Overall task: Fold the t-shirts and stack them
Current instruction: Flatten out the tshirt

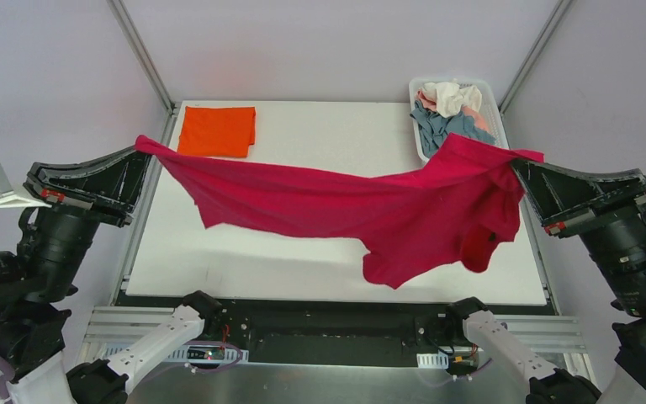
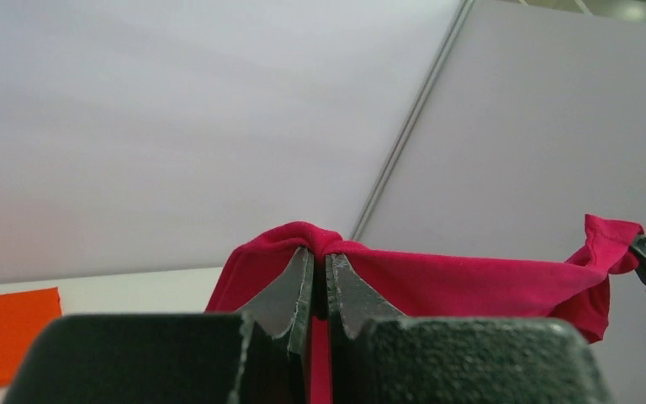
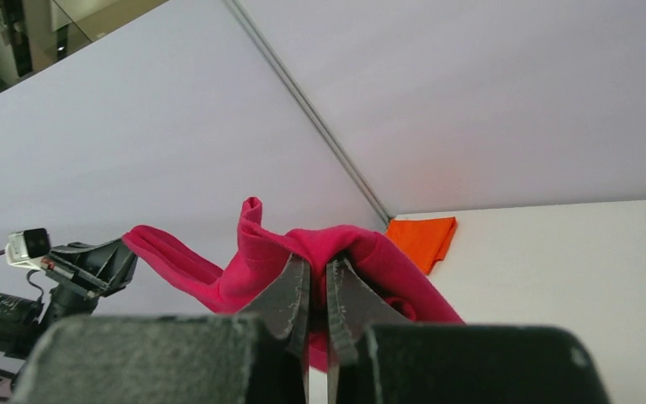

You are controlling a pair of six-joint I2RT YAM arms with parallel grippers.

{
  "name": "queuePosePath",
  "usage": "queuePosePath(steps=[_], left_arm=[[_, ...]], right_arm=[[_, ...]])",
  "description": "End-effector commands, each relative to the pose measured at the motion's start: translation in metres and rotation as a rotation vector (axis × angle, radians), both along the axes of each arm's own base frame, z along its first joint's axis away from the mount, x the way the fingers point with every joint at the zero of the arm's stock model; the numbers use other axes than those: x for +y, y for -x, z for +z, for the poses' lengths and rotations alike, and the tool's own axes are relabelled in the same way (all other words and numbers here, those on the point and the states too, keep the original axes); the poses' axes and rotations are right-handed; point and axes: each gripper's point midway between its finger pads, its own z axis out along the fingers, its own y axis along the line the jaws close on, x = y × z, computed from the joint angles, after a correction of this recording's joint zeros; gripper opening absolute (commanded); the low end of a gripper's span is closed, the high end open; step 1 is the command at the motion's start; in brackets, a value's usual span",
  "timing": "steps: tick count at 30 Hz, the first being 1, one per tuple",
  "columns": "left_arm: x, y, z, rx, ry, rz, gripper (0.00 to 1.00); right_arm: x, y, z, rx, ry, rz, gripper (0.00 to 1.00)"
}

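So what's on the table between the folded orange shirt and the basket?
Nothing: in the top view that strip of white table between the orange shirt and the basket is bare. The red shirt hangs in the air nearer the arms.

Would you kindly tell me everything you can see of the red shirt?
The red shirt is plain crimson soft cloth, unfolded, held stretched in the air over the table and sagging in the middle. The left jaws are shut on one bunched end, the right jaws on the other. Its loose folds hang lowest toward the right side.
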Motion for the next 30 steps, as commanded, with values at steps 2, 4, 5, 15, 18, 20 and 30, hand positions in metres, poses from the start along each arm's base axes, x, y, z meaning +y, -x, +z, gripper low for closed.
queuePosePath(steps=[2, 4, 5, 15, 18, 20, 30], left_arm=[[-0.007, 0.007, -0.006, 0.006, -0.049, -0.042, 0.00], [0.000, 0.002, -0.011, 0.027, -0.034, 0.004, 0.00], [0.002, -0.001, -0.014, 0.037, -0.031, 0.021, 0.00], [0.028, -0.131, -0.143, 0.470, -0.079, 0.522, 0.00], [0.033, -0.172, -0.215, 0.638, -0.154, 0.724, 0.00], [0.036, -0.197, -0.254, 0.727, -0.234, 0.829, 0.00], [0.025, -0.335, -0.421, 1.120, -0.416, 0.819, 0.00]], right_arm=[[0.009, 0.014, 0.010, -0.015, -0.026, 0.082, 0.00], [0.010, 0.007, 0.003, 0.010, -0.027, 0.073, 0.00], [0.011, 0.001, -0.001, 0.025, -0.025, 0.065, 0.00], [-0.006, -0.135, -0.115, 0.316, 0.064, -0.299, 0.00], [-0.002, -0.199, -0.194, 0.455, 0.134, -0.412, 0.00], [0.007, -0.231, -0.234, 0.490, 0.166, -0.417, 0.00], [0.032, -0.360, -0.373, 0.666, 0.287, -0.395, 0.00]])
